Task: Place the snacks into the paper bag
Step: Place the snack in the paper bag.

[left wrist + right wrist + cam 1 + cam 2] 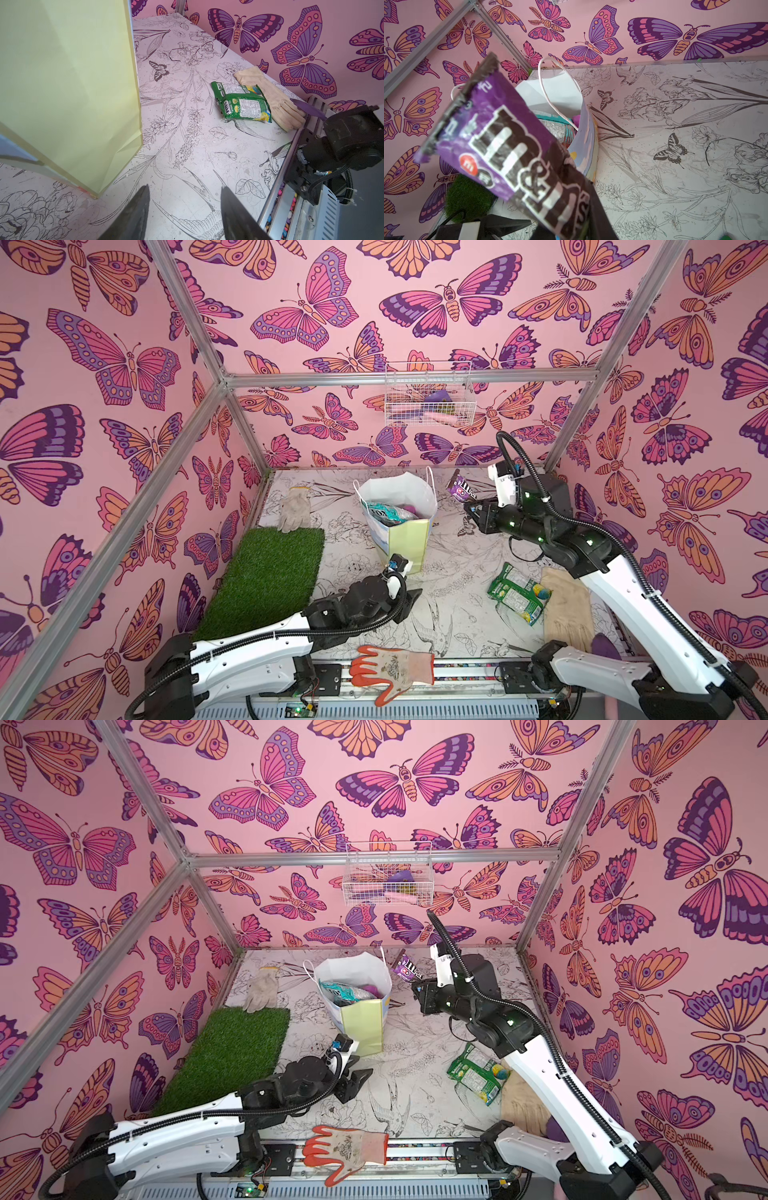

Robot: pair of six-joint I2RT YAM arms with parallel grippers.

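Though half-hidden, teal packets (380,509) in paper bag (405,542).

Light: bright, even, is washing over pink butterfly-print walls (332,302) | Shadows: are lying faint, soft on white flower-sketched tabletop (457,605) | Blur: small dark brown-and-purple M&M's packet (512,149) is smearing close to right wrist lens | Distortion: silver aluminium frame bars (311,380) are splaying toward top-view edges
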